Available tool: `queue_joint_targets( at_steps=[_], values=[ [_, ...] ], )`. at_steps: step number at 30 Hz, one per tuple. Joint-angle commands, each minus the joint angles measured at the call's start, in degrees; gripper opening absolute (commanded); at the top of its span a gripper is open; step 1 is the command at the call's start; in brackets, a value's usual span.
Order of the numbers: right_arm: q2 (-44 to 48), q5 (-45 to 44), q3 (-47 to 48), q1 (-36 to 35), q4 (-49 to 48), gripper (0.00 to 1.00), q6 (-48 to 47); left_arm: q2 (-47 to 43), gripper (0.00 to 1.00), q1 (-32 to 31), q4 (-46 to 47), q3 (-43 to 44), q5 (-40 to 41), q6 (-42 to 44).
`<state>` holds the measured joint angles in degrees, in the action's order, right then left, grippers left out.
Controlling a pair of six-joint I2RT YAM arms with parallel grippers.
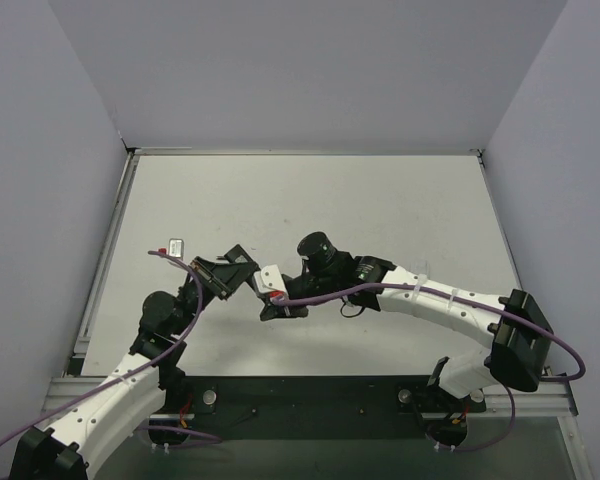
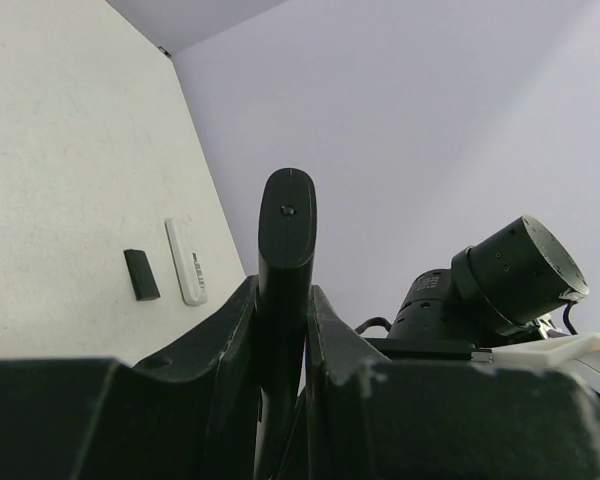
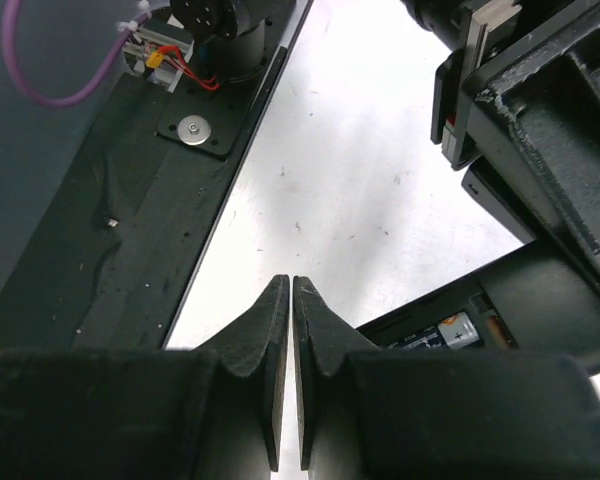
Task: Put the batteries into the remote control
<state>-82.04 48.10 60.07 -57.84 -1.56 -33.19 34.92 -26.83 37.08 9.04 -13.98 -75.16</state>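
The left gripper [image 2: 280, 295] is clamping tight around the black remote [image 2: 287, 215]. Beside a battery [image 3: 450, 328] seated in that remote, the right gripper [image 3: 285, 285] is pressing its fingers [image 3: 268, 340] together, empty.

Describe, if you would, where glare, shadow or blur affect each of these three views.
Top external: even light, soft shadows on the table. Left wrist: the left gripper around the black remote is underexposed, featureless. Right wrist: the table glares white behind the dark right gripper.

Off-white table [image 1: 310, 200], black remote [image 2: 286, 240], white remote [image 2: 186, 262], purple cable [image 3: 18, 60], dark battery [image 3: 455, 328] with silver end
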Motion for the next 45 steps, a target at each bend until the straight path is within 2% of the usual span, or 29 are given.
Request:
queue_joint_targets(
  at_steps=[1,4,7,8,9,11,12,14,15,16,18,20,22,27,33,38,45],
  values=[
    [-1.64,-3.54,-1.46,1.60,3.41,0.03,1.10,-3.36,0.00,-0.59,11.72,3.00,-3.95,-5.18],
    [0.30,-1.96,0.21,0.89,3.41,0.08,1.81,-4.50,0.00,-0.59,5.56,2.65,-3.17,-1.15],
    [2.23,-0.90,1.62,0.36,2.28,0.23,3.39,-6.08,0.00,-0.59,-3.03,1.87,-0.10,5.35],
    [2.84,-1.07,1.71,0.54,2.00,0.34,5.22,-6.52,0.00,-0.59,-4.63,1.69,1.05,9.11],
    [3.11,-1.42,1.71,0.80,-0.26,0.38,6.02,-8.01,0.00,-0.59,-10.48,1.95,2.45,11.06],
    [3.20,-4.92,1.71,1.94,-1.86,0.46,9.70,-10.03,0.00,-0.50,-17.19,4.31,8.16,17.47],
    [3.03,-6.16,1.71,2.55,-3.52,0.49,11.64,-12.22,0.00,-0.50,-24.35,5.71,10.18,19.93],
    [1.98,-8.97,2.50,4.31,-4.93,0.53,15.68,-14.69,0.00,-0.50,-31.60,10.09,17.64,26.09],
    [1.62,-9.07,2.68,6.23,-6.16,0.53,19.70,-17.14,0.00,-0.50,-39.11,11.51,20.28,27.77],
    [1.36,-9.07,2.77,7.21,-7.30,0.55,21.48,-18.21,0.00,-0.50,-41.97,12.57,25.00,31.00],
    [0.39,-9.42,2.16,9.49,-11.76,0.59,26.22,-21.01,0.00,-0.50,-49.51,16.18,29.16,33.48],
    [-1.62,-11.26,2.33,10.29,-14.07,0.63,28.09,-22.43,0.00,-0.50,-53.23,17.94,33.13,36.30],
    [-4.34,-13.63,5.13,10.73,-13.38,0.63,27.83,-24.71,0.00,-0.50,-56.67,19.44,34.62,37.62],
    [-18.40,-16.81,14.53,10.91,-9.25,0.61,27.21,-32.17,0.00,-0.59,-60.19,19.88,34.02,39.20],
    [-31.94,-21.89,23.50,9.33,-10.83,0.60,23.09,-40.09,0.00,-0.59,-63.44,20.58,32.26,43.60],
    [-41.26,-26.03,30.18,7.05,-10.66,0.60,17.38,-40.28,0.00,-0.59,-65.21,22.95,29.63,48.43],
    [-50.40,-30.77,43.87,4.76,-4.61,0.60,12.45,-40.45,0.00,-0.59,-65.38,22.34,27.87,51.51]
  ],
)
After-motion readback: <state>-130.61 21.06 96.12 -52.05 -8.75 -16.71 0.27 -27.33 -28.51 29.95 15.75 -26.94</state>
